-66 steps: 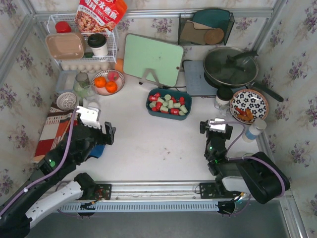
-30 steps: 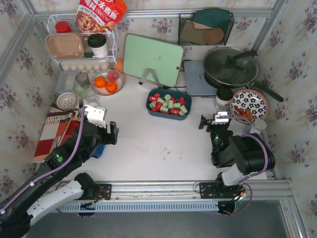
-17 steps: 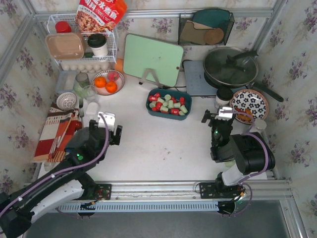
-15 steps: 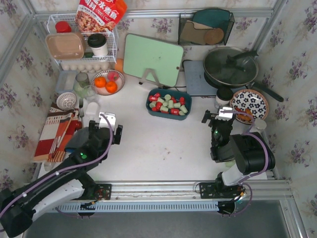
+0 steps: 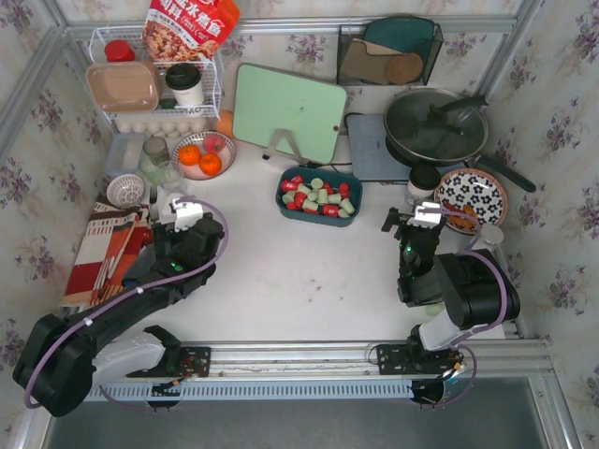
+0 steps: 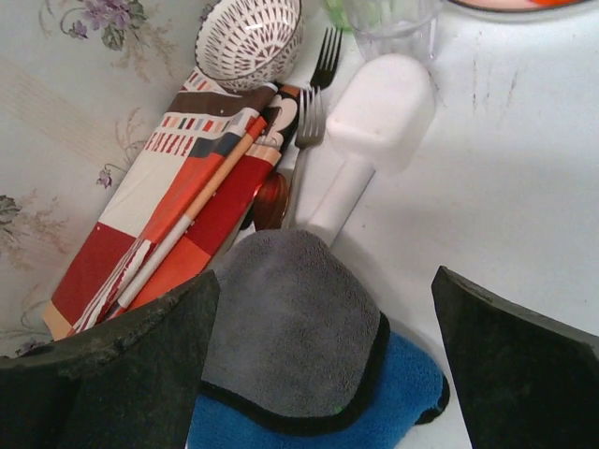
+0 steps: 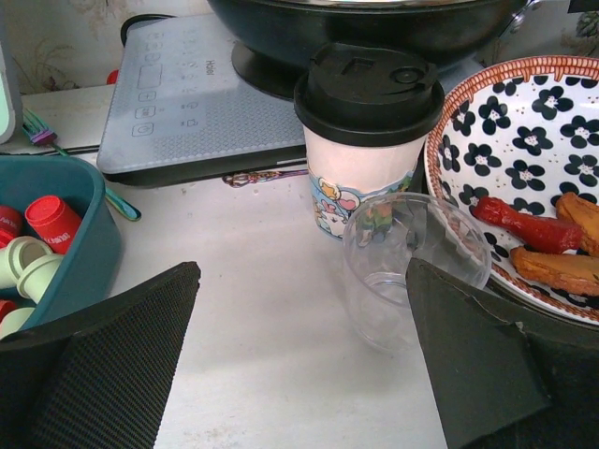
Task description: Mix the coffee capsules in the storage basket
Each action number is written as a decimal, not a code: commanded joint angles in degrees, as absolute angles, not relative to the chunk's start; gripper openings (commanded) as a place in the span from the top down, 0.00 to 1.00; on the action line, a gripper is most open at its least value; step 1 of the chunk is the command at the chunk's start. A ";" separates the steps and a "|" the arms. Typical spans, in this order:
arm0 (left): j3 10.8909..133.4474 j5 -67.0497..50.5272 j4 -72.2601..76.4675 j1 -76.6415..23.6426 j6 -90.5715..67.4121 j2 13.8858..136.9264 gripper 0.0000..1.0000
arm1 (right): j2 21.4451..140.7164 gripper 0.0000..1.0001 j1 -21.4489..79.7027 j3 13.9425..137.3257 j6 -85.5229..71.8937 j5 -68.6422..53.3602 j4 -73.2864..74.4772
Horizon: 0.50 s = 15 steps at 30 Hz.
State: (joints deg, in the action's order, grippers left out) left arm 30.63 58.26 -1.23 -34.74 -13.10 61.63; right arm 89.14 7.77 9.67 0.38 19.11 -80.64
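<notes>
Two arms, both well clear of the storage basket (image 5: 319, 196), which sits at upper centre of the top view holding red and pale green coffee capsules (image 5: 318, 195) already jumbled together, not sorted by colour. That fits either a mix yet to be stirred or one just finished; can't tell which, so progress is unclear. Left gripper (image 6: 323, 365), at centre left of the top view, has fingers spread wide with nothing between them, hovering over a grey-and-blue cloth (image 6: 299, 360), beside a white scoop (image 6: 370, 136) and a striped napkin (image 6: 164, 210). Right gripper (image 7: 299, 360), at centre right, is likewise spread wide and empty, aimed at a clear plastic cup (image 7: 402, 271) and lidded paper cup (image 7: 367, 131); the basket's edge shows at far left of its wrist view.
</notes>
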 commanded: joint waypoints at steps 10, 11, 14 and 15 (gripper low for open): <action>24.96 54.39 11.96 -29.82 -7.09 56.08 0.02 | 89.14 0.00 7.74 9.89 0.35 19.34 -81.28; 24.13 53.15 12.73 -29.65 -5.85 55.02 0.00 | 89.17 0.00 7.76 9.90 0.35 19.38 -81.29; 19.28 48.66 17.88 -29.04 -0.35 53.14 0.01 | 89.20 0.00 7.74 9.89 0.35 19.35 -81.27; 16.89 47.30 19.31 -28.59 -0.54 53.18 0.01 | 89.18 0.00 7.76 9.85 0.35 19.37 -81.30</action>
State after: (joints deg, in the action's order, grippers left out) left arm 21.98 53.80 12.10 -29.50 -5.87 54.04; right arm 89.14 7.77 9.67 0.38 19.11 -80.64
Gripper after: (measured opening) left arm 0.998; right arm 1.000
